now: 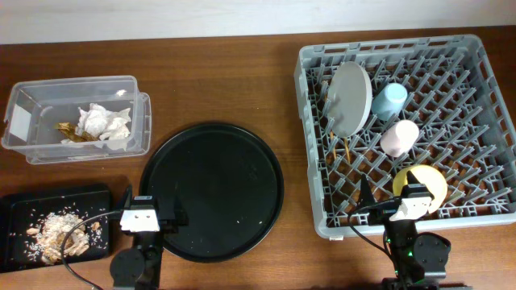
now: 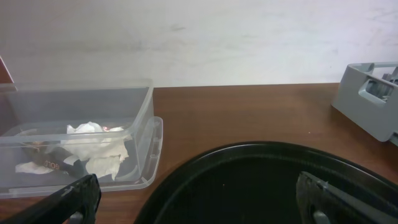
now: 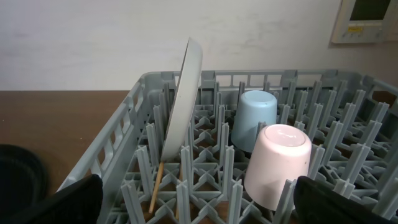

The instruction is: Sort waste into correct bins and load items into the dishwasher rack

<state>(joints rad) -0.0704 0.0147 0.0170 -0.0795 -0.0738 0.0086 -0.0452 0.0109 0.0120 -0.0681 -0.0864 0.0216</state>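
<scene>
Both arms sit low at the near edge of the worktop. The left end effector has its fingers spread wide with nothing between them, poised over the round black tray. The right end effector is just as wide apart and empty at the dishwasher rack. In the rack, the plate stands on edge, with the chopsticks poking down beside it. The light-blue cup and pink cup sit mouth-down, and the yellow bowl is at the near side. The tissues lie in the clear box, the crumbs in the shallow black tray.
</scene>
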